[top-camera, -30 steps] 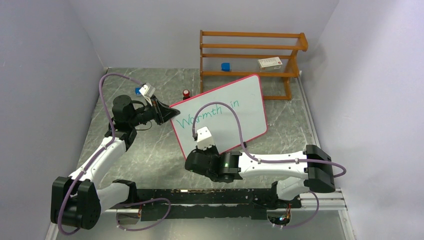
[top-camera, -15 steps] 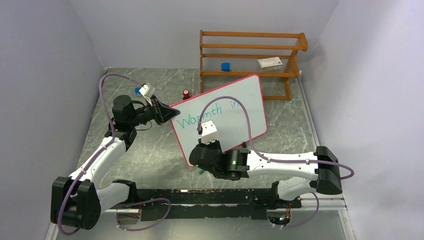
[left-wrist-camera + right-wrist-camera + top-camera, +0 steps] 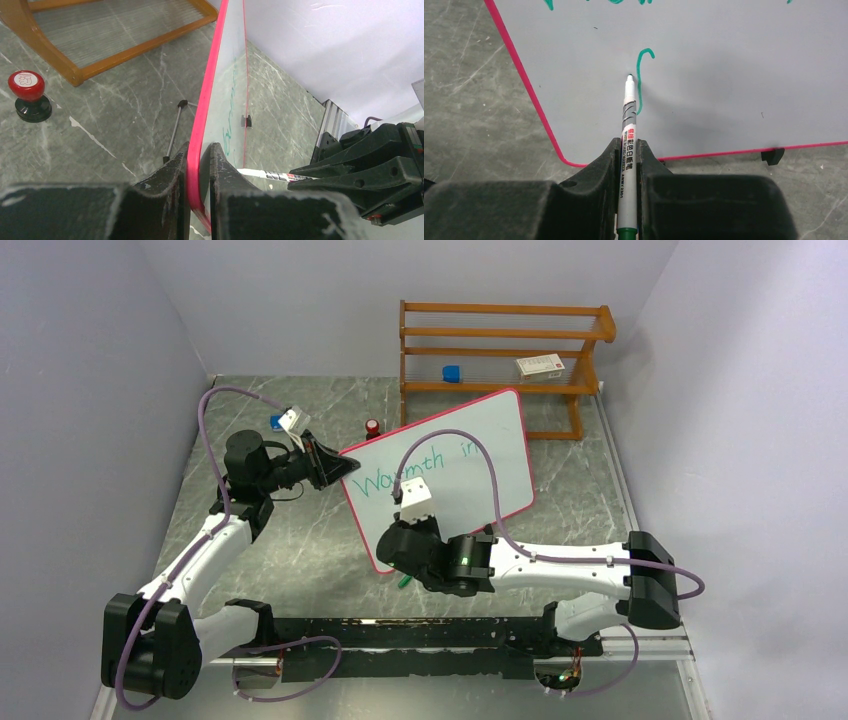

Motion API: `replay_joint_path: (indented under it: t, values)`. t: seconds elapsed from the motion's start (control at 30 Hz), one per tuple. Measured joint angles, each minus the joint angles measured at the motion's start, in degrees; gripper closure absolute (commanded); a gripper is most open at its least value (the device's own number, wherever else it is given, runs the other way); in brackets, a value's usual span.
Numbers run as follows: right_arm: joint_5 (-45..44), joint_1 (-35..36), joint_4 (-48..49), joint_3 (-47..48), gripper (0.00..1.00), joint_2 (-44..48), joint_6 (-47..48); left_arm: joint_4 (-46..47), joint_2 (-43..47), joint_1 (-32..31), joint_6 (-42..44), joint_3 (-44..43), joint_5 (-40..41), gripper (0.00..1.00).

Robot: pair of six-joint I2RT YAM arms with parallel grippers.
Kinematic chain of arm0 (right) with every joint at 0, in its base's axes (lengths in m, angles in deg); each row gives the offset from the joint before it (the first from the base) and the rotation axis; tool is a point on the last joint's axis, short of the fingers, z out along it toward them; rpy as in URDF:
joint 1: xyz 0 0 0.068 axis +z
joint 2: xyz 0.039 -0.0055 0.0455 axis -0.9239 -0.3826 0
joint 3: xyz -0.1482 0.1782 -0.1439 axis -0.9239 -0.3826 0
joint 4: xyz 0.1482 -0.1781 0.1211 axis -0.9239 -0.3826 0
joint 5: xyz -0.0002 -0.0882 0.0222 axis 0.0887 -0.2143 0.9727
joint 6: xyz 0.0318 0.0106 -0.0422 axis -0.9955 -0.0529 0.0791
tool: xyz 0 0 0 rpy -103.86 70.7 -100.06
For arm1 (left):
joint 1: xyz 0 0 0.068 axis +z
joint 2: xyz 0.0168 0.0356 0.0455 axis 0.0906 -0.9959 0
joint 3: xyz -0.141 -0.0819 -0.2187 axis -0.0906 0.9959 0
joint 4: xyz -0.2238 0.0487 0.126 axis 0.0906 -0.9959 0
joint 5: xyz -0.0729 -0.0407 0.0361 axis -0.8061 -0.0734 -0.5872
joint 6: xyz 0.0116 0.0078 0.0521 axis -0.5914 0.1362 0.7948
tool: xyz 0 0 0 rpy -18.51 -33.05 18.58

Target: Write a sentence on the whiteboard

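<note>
Gripping marker (image 3: 629,120), right tool (image 3: 627,148) hides part of whiteboard's bottom edge overhead.

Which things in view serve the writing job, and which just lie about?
In use: whiteboard, marker, left gripper clamping the board's edge, right gripper holding the marker.
Lying about: wooden rack, blue block, white box, red-topped stamp.

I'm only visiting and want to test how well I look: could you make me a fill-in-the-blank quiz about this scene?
1. The first word on the whiteboard reads ___.
2. The right gripper holds a marker, its tip pointing at the ___.
3. The left gripper is clamped on the whiteboard's ___.
4. The small knob has a ___ top.
Missing words: Warmth, whiteboard, edge, red.
</note>
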Motion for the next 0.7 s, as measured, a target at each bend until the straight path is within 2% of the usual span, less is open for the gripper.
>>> replay_joint_path:
  t: [0.7]
  values:
    - [1.1,-0.5,0.9,0.0,1.00,-0.3,1.2,0.0,0.0,0.0,0.0,0.0,0.0,0.95]
